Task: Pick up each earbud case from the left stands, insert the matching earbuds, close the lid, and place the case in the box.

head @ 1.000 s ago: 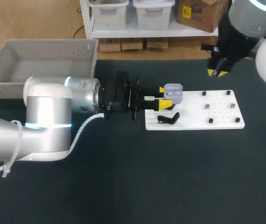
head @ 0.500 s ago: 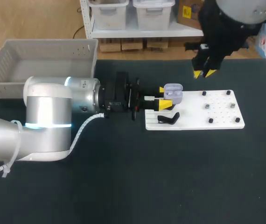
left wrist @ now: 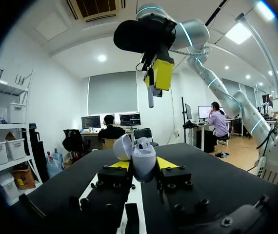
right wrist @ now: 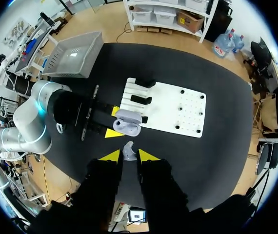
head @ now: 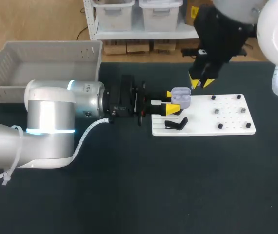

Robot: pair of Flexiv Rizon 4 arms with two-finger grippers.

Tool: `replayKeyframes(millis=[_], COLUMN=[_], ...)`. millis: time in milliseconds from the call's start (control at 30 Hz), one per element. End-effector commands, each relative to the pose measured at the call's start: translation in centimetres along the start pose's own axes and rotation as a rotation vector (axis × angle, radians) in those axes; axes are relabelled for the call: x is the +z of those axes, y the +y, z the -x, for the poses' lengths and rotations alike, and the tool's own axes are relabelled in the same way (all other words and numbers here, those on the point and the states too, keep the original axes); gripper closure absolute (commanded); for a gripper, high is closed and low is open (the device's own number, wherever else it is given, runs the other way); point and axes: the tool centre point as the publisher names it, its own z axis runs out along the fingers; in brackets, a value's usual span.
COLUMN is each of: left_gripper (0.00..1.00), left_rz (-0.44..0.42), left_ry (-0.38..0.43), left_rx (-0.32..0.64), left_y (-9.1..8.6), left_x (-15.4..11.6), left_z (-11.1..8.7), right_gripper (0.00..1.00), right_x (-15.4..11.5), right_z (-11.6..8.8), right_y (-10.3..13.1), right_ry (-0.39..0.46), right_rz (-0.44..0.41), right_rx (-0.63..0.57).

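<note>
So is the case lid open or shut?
Open. The earbud case in the left gripper has its lid hinged back; the right gripper holds an earbud.

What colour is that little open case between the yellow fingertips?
Pale lilac-grey earbud case, clearest in the left wrist view.

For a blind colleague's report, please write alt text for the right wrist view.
The right gripper holds a grey earbud above the open earbud case, which the left gripper grips at the white board's edge.

The left tool grips the open earbud case; above, the right tool holds an earbud.
</note>
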Motion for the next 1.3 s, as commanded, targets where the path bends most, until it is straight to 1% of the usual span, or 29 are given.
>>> replayKeyframes(millis=[33, 100, 167, 233, 433, 700, 1000, 1300], left_gripper=[1.00, 1.00, 1.00, 1.00, 1.00, 1.00, 1.00, 1.00], left_rz=[0.005, 0.005, 0.005, 0.005, 0.005, 0.005, 0.005, 0.005], left_ry=[-0.001, -0.001, -0.001, -0.001, -0.001, -0.001, -0.001, -0.001], left_rx=[0.002, 0.002, 0.002, 0.002, 0.002, 0.002, 0.002, 0.002], left_y=[-0.1, -0.1, -0.1, -0.1, -0.1, -0.1, -0.1, -0.1], left_x=[0.0, 0.0, 0.0, 0.0, 0.0, 0.0, 0.0, 0.0], left_z=[-0.1, -0.1, -0.1, -0.1, -0.1, -0.1, -0.1, -0.1], right_gripper=[1.00, 1.00, 1.00, 1.00, 1.00, 1.00, 1.00, 1.00], right_x=[0.0, 0.0, 0.4, 0.6, 1.4, 2.5, 3.4, 4.4], right_z=[0.0, 0.0, 0.0, 0.1, 0.2, 0.5, 0.9, 1.1], right_y=[0.0, 0.0, 0.5, 0.9, 1.7, 2.0, 2.9, 3.1], right_ry=[-0.001, -0.001, 0.006, 0.006, 0.009, 0.036, 0.054, 0.074], right_rz=[0.000, 0.000, -0.025, -0.019, -0.038, -0.047, -0.057, -0.062], right_rx=[0.000, 0.000, -0.033, -0.043, -0.077, -0.092, -0.111, -0.121])
